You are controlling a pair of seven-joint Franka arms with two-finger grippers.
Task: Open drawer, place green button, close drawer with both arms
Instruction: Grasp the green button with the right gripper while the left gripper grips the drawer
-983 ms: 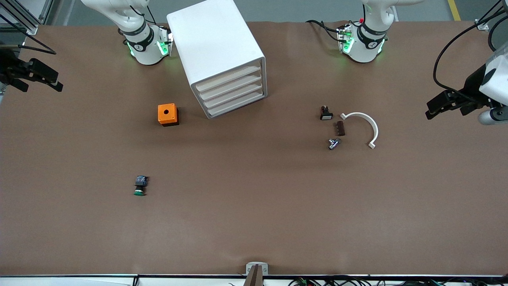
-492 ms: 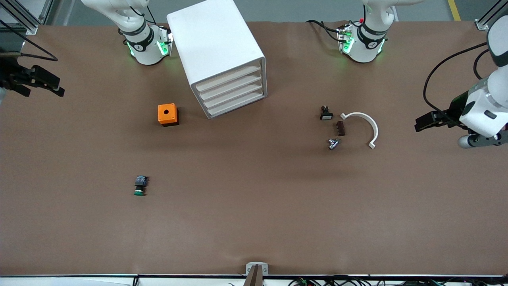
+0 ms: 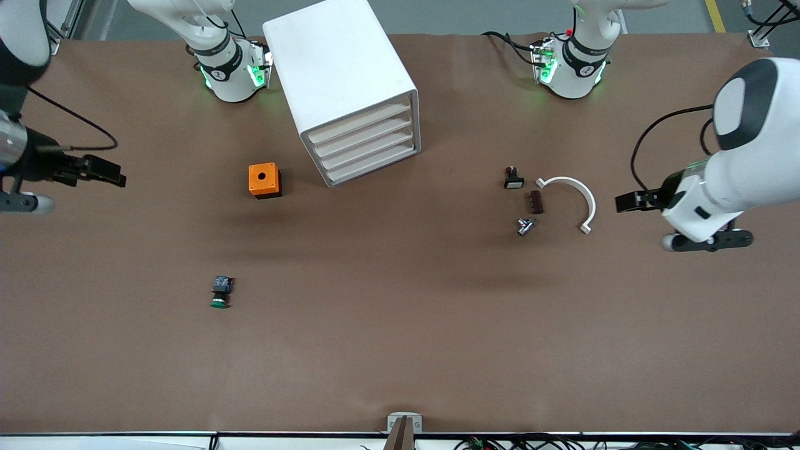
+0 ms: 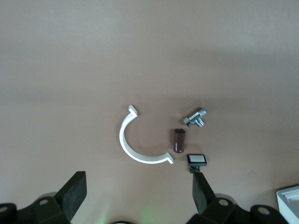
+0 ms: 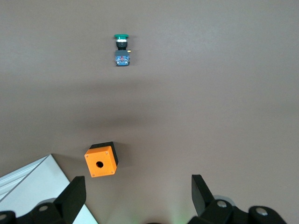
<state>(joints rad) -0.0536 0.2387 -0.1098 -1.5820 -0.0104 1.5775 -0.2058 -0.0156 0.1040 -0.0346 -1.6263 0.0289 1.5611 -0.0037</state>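
The white cabinet stands near the robots' bases, with all four cream-fronted drawers shut. The bottommost drawer is closed. The green-capped button lies on its side on the brown table, nearer the front camera toward the right arm's end; it also shows in the right wrist view. My right gripper is open and empty in the air at the right arm's end of the table. My left gripper is open and empty in the air beside the white curved piece, toward the left arm's end.
An orange cube with a hole sits beside the cabinet. A black white-faced switch, a small brown block, a metal fitting and the white curved piece lie together toward the left arm's end.
Both grippers have moved inward over the table from its ends and lower in the front view. Nothing on the table has moved.
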